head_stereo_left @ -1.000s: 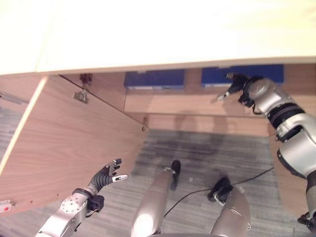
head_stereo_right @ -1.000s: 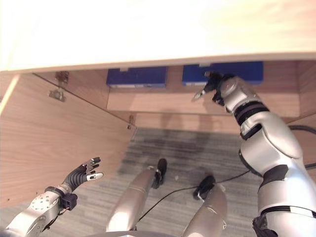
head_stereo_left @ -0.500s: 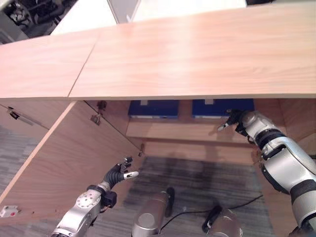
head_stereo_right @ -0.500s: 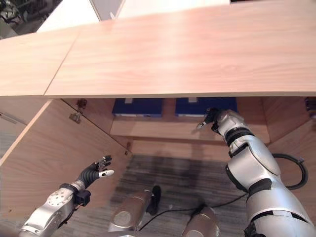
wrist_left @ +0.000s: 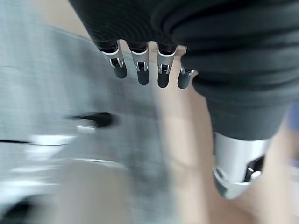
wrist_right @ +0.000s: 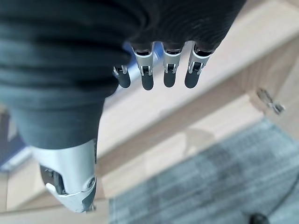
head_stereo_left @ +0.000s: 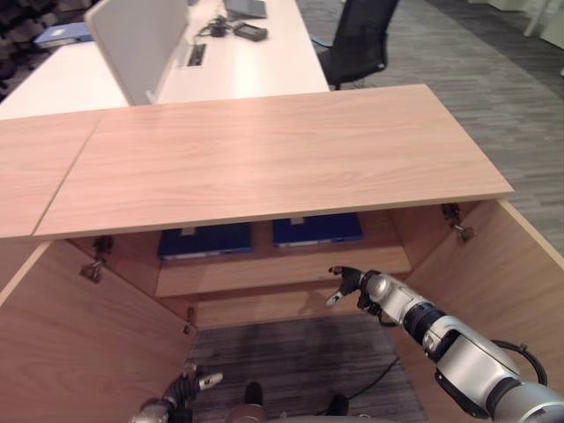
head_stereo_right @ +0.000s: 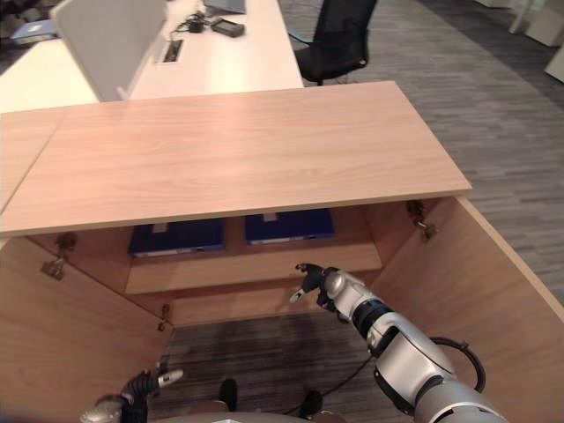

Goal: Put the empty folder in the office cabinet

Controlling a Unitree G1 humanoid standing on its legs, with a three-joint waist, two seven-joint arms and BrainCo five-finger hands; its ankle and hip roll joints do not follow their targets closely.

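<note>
Two blue folders lie flat, side by side, on the upper shelf (head_stereo_right: 256, 264) inside the office cabinet (head_stereo_left: 264, 167): the left blue folder (head_stereo_left: 204, 240) and the right blue folder (head_stereo_left: 315, 229), both partly hidden under the cabinet's wooden top. I cannot tell which of them is the empty one. Neither is in a hand.

My right hand (head_stereo_left: 351, 284) is just in front of the shelf edge, below the right blue folder and apart from it. Its fingers (wrist_right: 147, 74) are straight and relaxed — they hold nothing, and the thumb stands apart from them.

My left hand (head_stereo_right: 145, 382) is low, near the grey carpet (head_stereo_left: 291, 361) in front of the cabinet, beside the left door (head_stereo_left: 79, 352). Its fingers (wrist_left: 142, 70) are also stretched out and empty.

Both doors stand wide open — the right door (head_stereo_right: 476, 282) on my right side. Behind the cabinet I see a white counter (head_stereo_left: 238, 62) with a white divider panel (head_stereo_left: 137, 40) and a black office chair (head_stereo_left: 357, 40).
</note>
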